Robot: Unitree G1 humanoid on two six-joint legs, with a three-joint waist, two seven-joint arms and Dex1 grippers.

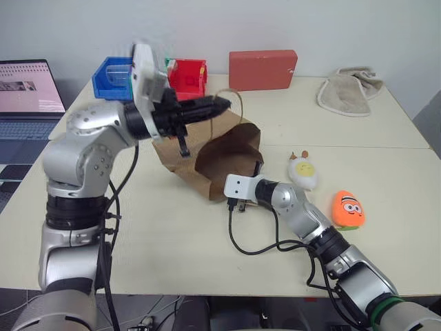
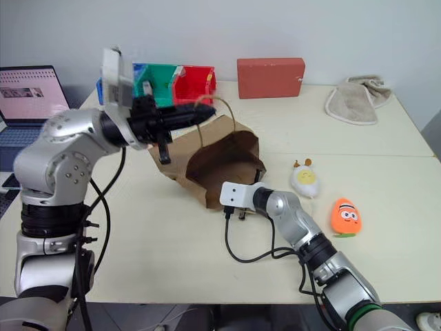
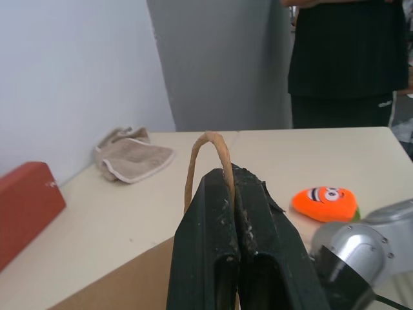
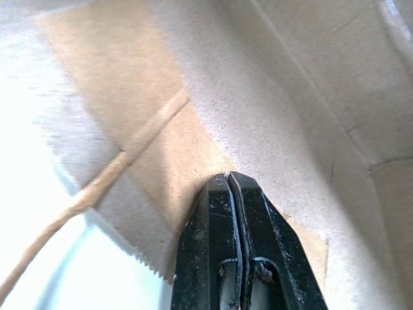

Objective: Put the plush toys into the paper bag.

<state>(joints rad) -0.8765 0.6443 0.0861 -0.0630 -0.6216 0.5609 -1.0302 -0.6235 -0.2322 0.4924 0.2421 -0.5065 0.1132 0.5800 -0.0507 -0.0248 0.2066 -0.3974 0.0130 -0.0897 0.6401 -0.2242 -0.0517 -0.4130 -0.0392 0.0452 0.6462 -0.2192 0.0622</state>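
Left gripper (image 1: 219,105) pinching twisted loop handle (image 3: 208,155) of brown kraft paper bag (image 1: 220,155) lying open on table (image 1: 172,227), right gripper (image 4: 230,184) pressed together inside bag mouth, white egg plush (image 1: 302,172) and orange oval plush (image 1: 348,209) beside it on table

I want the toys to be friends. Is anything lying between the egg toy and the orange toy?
No. Between the white egg toy and the orange toy there is just bare table, as the head views show. They lie apart, not touching.
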